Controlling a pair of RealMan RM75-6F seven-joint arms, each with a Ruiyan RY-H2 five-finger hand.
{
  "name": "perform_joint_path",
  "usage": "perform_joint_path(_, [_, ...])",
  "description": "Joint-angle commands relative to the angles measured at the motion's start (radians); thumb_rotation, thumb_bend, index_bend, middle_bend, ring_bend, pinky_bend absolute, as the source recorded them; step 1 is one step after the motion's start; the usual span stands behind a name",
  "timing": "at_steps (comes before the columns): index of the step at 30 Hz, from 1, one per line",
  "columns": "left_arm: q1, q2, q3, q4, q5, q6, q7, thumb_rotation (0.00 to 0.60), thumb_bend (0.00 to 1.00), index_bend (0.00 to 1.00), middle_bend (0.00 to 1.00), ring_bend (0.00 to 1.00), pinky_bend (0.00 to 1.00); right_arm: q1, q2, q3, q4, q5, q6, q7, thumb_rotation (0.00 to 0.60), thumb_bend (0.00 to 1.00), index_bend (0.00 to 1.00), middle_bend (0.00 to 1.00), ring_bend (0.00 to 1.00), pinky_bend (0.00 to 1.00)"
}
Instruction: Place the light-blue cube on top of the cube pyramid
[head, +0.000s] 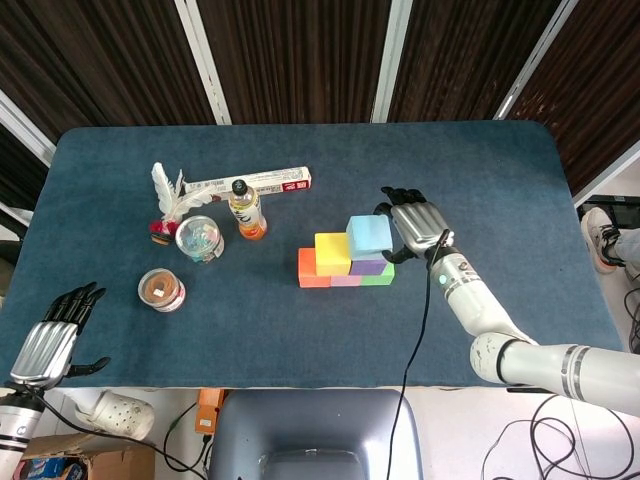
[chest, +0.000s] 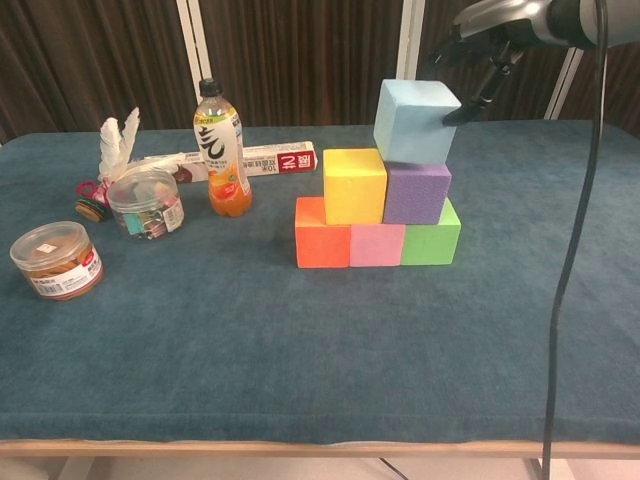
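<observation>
The light-blue cube (head: 370, 233) (chest: 415, 120) is over the purple cube (chest: 415, 195), slightly tilted, its underside at the purple cube's top. My right hand (head: 417, 222) (chest: 490, 30) holds it from the right and behind, one fingertip pressed on its right face. The pyramid has an orange cube (chest: 322, 235), a pink cube (chest: 377, 245) and a green cube (chest: 432, 240) below, with a yellow cube (head: 332, 252) (chest: 354, 185) and the purple one above. My left hand (head: 45, 345) hangs off the table's near left corner, fingers apart, holding nothing.
Left of the pyramid stand an orange-drink bottle (head: 246, 210) (chest: 223, 150), a long flat box (head: 255, 182), a clear candy jar (head: 199, 238), a round plastic jar and a feathered shuttlecock (head: 166, 200). The blue table (head: 500, 180) has bare cloth to the right and front.
</observation>
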Motion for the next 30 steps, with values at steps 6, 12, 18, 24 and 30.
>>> perform_joint_path(6, [0.005, 0.004, 0.003, 0.0, 0.007, 0.009, -0.008, 0.6, 0.07, 0.0, 0.01, 0.0, 0.11, 0.023, -0.015, -0.012, -0.005, 0.017, 0.018, -0.017, 0.6, 0.27, 0.45, 0.03, 0.0, 0.0])
perform_joint_path(12, [0.005, 0.005, 0.005, 0.0, 0.007, 0.009, -0.009, 0.6, 0.07, 0.0, 0.01, 0.0, 0.11, 0.038, -0.026, -0.02, -0.001, 0.043, 0.026, -0.026, 0.6, 0.27, 0.44, 0.03, 0.0, 0.0])
perform_joint_path(18, [0.005, 0.006, 0.004, -0.001, 0.005, 0.009, -0.009, 0.6, 0.07, 0.0, 0.01, 0.0, 0.11, 0.05, -0.026, -0.025, -0.001, 0.053, 0.025, -0.033, 0.6, 0.27, 0.39, 0.03, 0.0, 0.0])
perform_joint_path(24, [0.006, 0.007, 0.005, -0.001, 0.006, 0.009, -0.008, 0.6, 0.07, 0.0, 0.01, 0.0, 0.11, 0.06, -0.028, -0.031, -0.003, 0.067, 0.027, -0.038, 0.6, 0.27, 0.27, 0.02, 0.0, 0.0])
perform_joint_path(30, [0.006, 0.008, 0.007, -0.001, 0.008, 0.008, -0.007, 0.6, 0.07, 0.0, 0.01, 0.0, 0.11, 0.064, -0.031, -0.033, -0.003, 0.069, 0.029, -0.036, 0.6, 0.27, 0.19, 0.01, 0.0, 0.0])
